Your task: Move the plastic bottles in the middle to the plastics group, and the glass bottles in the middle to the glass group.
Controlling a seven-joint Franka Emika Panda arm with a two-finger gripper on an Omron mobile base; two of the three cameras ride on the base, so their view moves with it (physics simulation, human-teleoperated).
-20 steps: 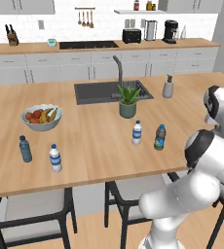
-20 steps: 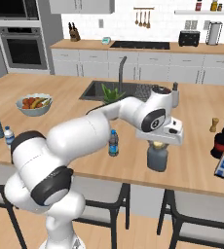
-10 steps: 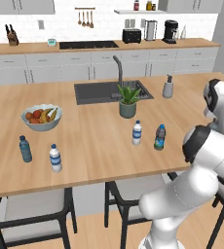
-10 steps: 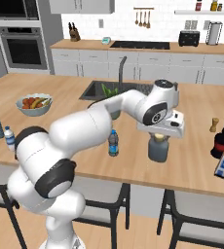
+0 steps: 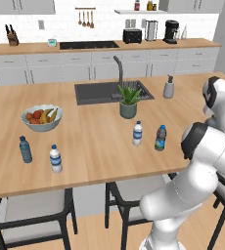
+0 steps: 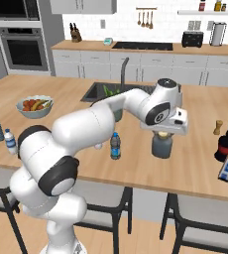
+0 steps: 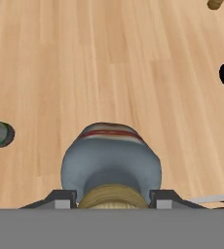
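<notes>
Wood island counter [image 6: 195, 163]: gripper [image 7: 113, 197] pinches the glass bottle's [image 6: 161, 145] stopper near the front edge. Dark plastic bottle [image 6: 115, 146] left, dark bottle [image 6: 225, 144] right, open counter between.

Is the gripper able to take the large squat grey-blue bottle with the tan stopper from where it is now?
Probably yes. The gripper sits directly above the large squat grey-blue bottle, with a fingertip on each side of the tan stopper. Nothing stands between them, and the countertop around the bottle is free.
</notes>
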